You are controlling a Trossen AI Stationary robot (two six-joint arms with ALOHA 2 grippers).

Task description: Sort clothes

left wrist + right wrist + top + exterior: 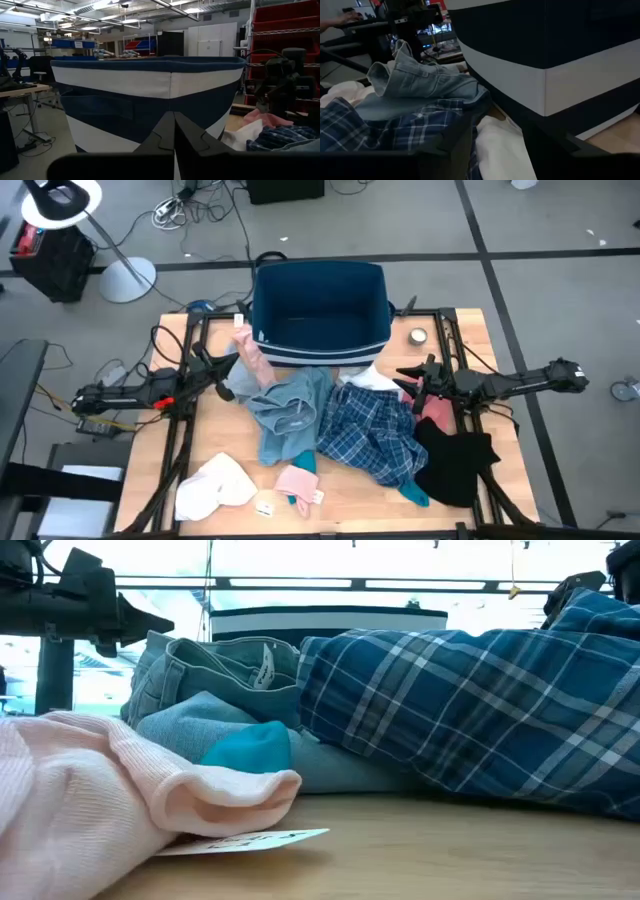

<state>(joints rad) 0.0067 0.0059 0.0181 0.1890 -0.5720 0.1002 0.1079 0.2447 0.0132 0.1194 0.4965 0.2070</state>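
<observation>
The clothes lie heaped across the middle of the desk, in front of a dark blue bin with a white stripe. A light blue-grey garment sits left of centre, with a blue plaid shirt overlapping it on the right. A black garment lies at the right edge, a salmon-red piece just above it. A white garment and a pink one rest near the front edge, a teal piece touching the pink.

The left gripper hovers beside the bin's left front corner, its fingers pressed together, holding nothing. The right gripper sits over the pile's right side near the bin; it is partly open.

A small round tin stands right of the bin.
</observation>
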